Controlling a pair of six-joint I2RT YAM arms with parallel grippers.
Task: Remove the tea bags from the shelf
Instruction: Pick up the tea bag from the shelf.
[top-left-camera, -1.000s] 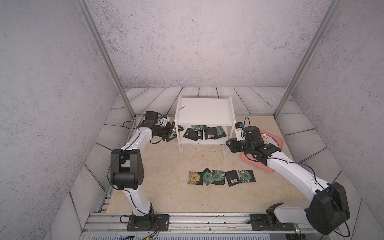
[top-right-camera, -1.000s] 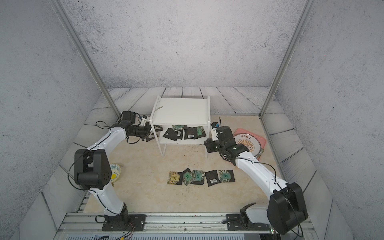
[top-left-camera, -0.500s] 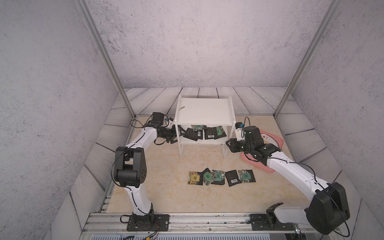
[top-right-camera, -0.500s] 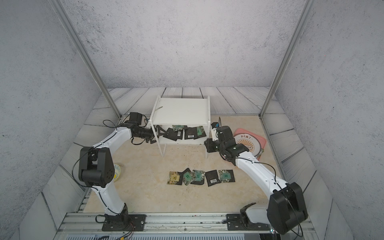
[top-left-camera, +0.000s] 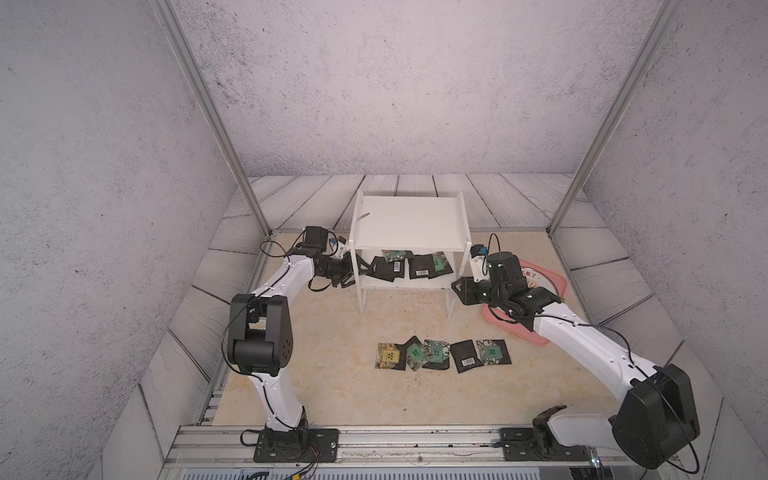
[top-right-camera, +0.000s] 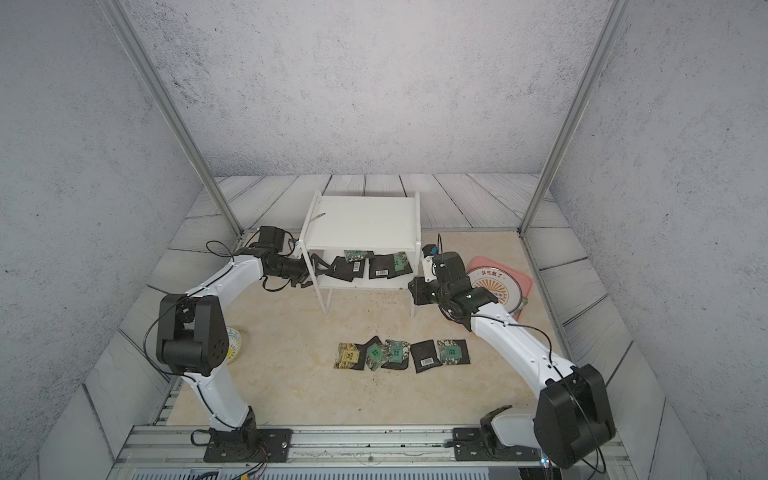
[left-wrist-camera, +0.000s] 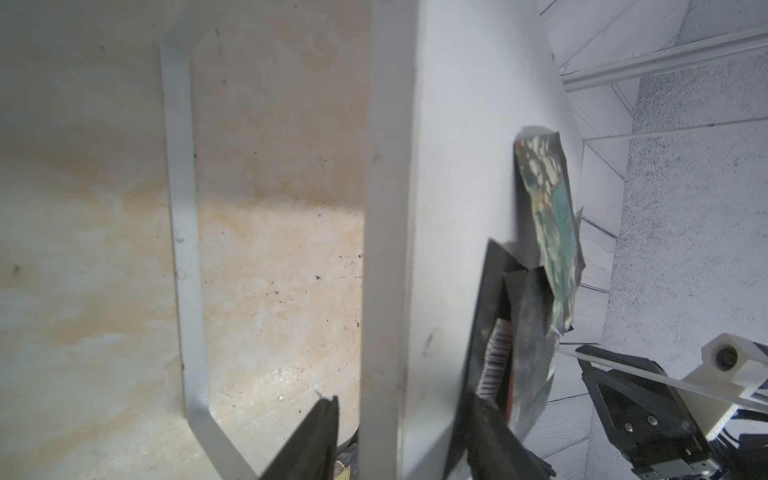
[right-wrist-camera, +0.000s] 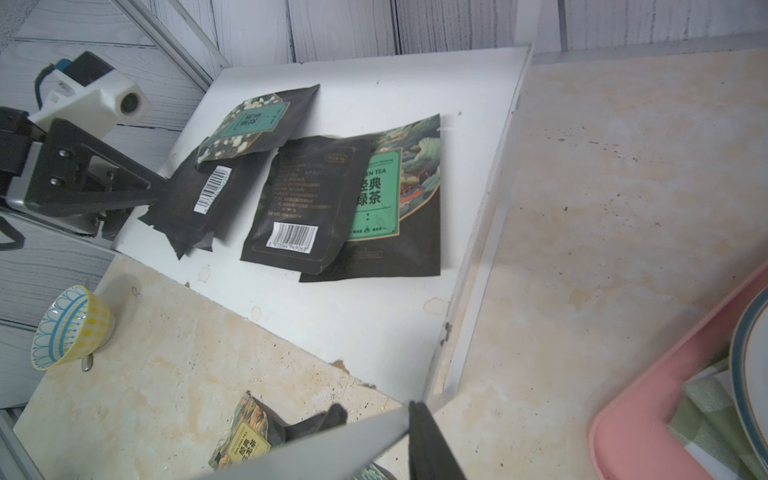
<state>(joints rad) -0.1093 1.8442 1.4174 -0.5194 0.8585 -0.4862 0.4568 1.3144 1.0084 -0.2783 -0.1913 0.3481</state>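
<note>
My left claw (top-left-camera: 366, 269), jaws apart, reaches sideways into the shelf's (top-left-camera: 409, 224) lower tier toward the nearest tea bag (top-left-camera: 384, 270) there; my right claw (top-left-camera: 457, 291) seems clamped on its leg (top-left-camera: 449, 308), steadying it.

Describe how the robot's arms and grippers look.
The left arm and right arm have white shells, bulky black joint housings and loose black cables. The left gripper and right gripper are black, with angular tapered fingers and white camera mounts.
</note>
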